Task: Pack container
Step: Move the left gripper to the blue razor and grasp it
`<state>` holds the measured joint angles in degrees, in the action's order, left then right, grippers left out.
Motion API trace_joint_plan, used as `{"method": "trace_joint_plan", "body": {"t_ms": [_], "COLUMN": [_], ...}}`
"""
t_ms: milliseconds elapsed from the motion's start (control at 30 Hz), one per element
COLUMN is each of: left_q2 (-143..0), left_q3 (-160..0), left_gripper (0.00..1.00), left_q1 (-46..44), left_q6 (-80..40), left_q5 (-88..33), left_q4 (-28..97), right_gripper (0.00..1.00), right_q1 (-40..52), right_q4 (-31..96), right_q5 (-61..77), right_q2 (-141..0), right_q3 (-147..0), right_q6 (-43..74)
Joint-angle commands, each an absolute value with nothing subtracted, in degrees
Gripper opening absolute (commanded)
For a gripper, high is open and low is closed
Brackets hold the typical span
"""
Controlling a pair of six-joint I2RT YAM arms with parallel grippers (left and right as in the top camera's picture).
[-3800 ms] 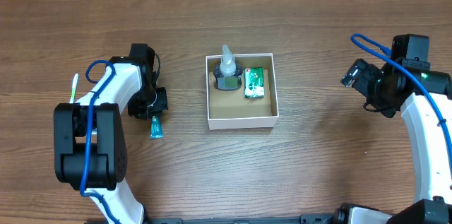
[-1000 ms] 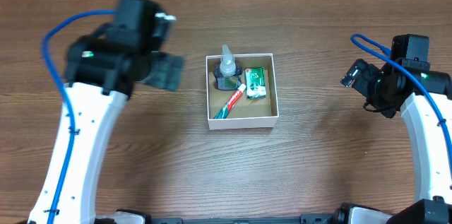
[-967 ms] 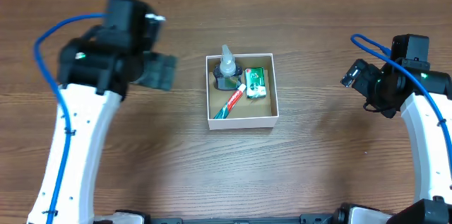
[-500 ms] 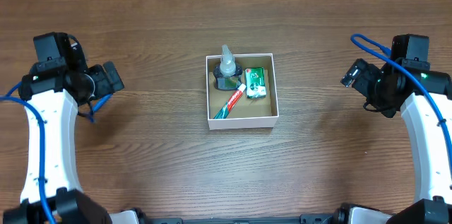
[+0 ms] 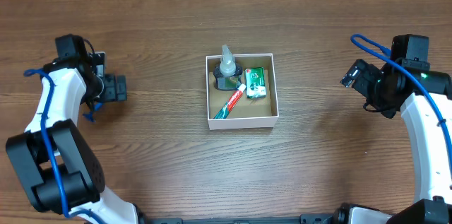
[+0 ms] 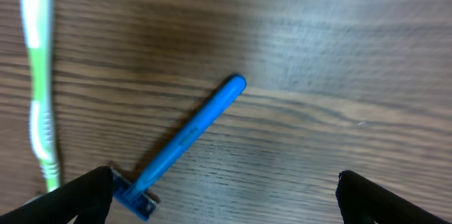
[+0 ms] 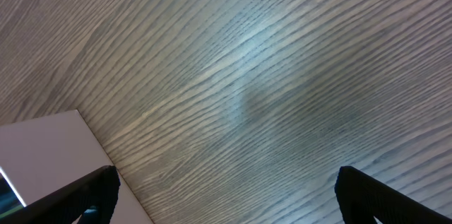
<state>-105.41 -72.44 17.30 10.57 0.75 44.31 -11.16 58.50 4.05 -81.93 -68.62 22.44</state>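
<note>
While the container is sitting at the middle of the overhead frame, bare bench is lying open past all four of its white edges. It is holding a dark bottle, a green packet and a tube. The left gripper is hovering at the frame's left, fingers spread wide and gripping nothing, over a blue razor lying near a green toothbrush. The right gripper is hanging at the right, fingers likewise wide apart and empty. Compared with 3.8 seconds ago, the tube is now lying inside the container rather than on the bench. The left arm is now sitting further left, and the right arm is staying put.
</note>
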Motion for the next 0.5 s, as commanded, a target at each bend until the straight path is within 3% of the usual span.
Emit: {"method": "trace_joint_plan", "body": {"t_ms": [0,467], "left_q2": [-107.2,-111.9], "left_q3": [-72.4,-72.4], "left_gripper": [1.0,1.0], "left_q1": [17.9,21.0], "left_q6": [16.8,20.3], "left_q5": [1.4,-0.6], "left_q4": [43.9,44.0], "right_gripper": [1.0,1.0], "right_q1": [-11.1,-11.1], "right_q4": [58.4,58.3], "right_q5": [3.5,3.5], "right_q2": [-81.6,-81.6], "right_q3": [-68.5,-68.5], "right_q6": [22.2,22.2]}}
